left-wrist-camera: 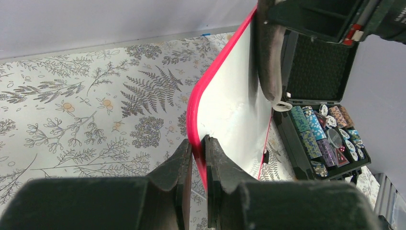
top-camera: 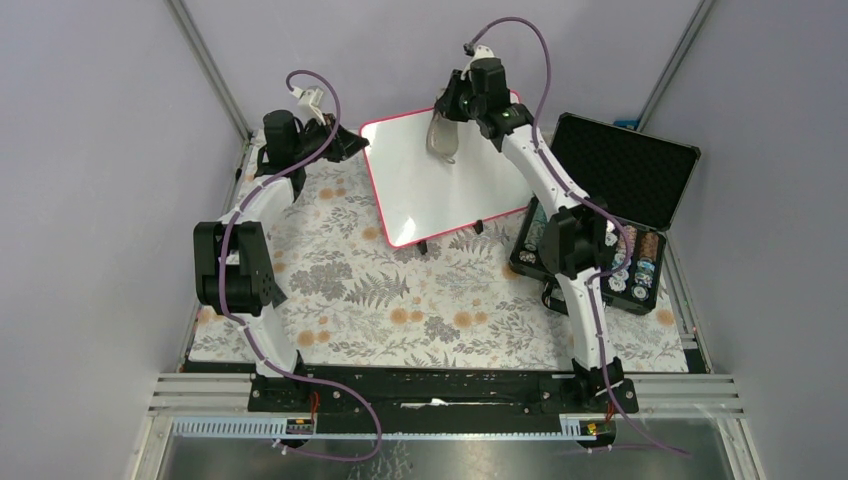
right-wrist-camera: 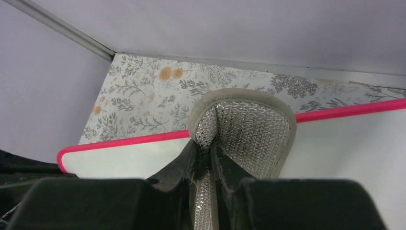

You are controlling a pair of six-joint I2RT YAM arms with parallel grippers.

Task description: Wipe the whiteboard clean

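The left pincer has its two black fingers closed on the pink-red edge of the whiteboard, which stands tilted above the floral tabletop. A grey cloth pad lies against the board's white face near the top. Just beyond the board sits an open black case holding rows of coloured chips.

The board at my left hand is glossy white with a hot pink-red frame. The cloth in my right hand is grey round the edge, silvery mesh weave inside. Both hands are plain black, fwiw. The table cover under them is off-white with grey ferns and little orange flowers. Off to the right of my right hand, the case is black and its chips are teal, brown, purple and white.
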